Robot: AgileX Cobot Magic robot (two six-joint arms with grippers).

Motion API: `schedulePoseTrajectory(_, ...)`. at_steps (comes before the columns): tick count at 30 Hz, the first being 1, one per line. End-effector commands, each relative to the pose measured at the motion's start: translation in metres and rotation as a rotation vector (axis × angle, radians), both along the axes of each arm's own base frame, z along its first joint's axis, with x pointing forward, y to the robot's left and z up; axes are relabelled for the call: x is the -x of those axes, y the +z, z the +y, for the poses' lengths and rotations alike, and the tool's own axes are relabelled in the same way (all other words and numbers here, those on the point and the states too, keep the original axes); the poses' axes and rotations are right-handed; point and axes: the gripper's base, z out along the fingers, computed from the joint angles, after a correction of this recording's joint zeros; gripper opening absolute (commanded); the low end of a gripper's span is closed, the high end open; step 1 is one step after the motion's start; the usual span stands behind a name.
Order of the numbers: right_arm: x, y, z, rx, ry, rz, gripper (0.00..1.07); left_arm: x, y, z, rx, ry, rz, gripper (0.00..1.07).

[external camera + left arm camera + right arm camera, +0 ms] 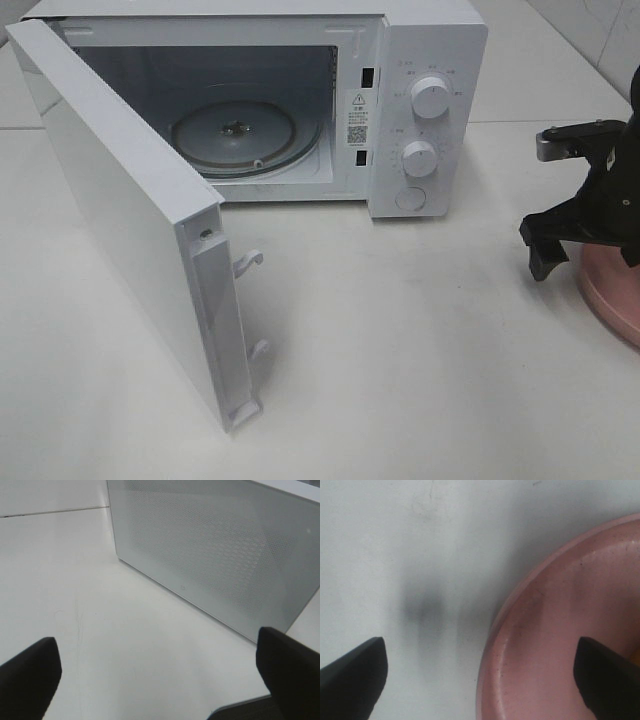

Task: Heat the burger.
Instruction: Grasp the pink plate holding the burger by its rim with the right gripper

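Hovering over the rim of a pink plate (615, 295), the right gripper (480, 680) spreads its fingers wide near an open white microwave (420, 60).
The left gripper (160, 680), also spread wide and holding nothing, faces the outside of the swung-open door (120, 220). The burger cannot be made out in any view.

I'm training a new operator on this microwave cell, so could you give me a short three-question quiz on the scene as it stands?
1. True or false: the microwave door is shut.
2. The right gripper, jaws open, hangs over the rim of which? A. pink plate B. steel pot C. wooden board
3. Fill in: inside the microwave lies a round glass ____.
Key: 1 false, it stands open; 2 A; 3 turntable.
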Motion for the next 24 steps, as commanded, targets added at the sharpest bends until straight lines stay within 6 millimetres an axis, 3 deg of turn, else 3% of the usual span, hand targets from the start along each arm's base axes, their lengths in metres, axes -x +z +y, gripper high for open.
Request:
schedulePoseTrajectory(1, -0.004, -0.005, -0.002, -0.002, -0.001, 0.003, 0.95, 0.003, 0.0, 0.0, 0.008, 0.0, -0.025, 0.98)
schedulePoseTrajectory(12, -0.017, -0.019, -0.005, 0.001, -0.012, 0.025, 0.92, 0.003, 0.0, 0.0, 0.008, 0.0, -0.025, 0.98)
schedulePoseTrajectory(24, -0.017, -0.032, -0.006, 0.004, -0.01, 0.064, 0.87, 0.003, 0.0, 0.0, 0.008, 0.0, -0.025, 0.98)
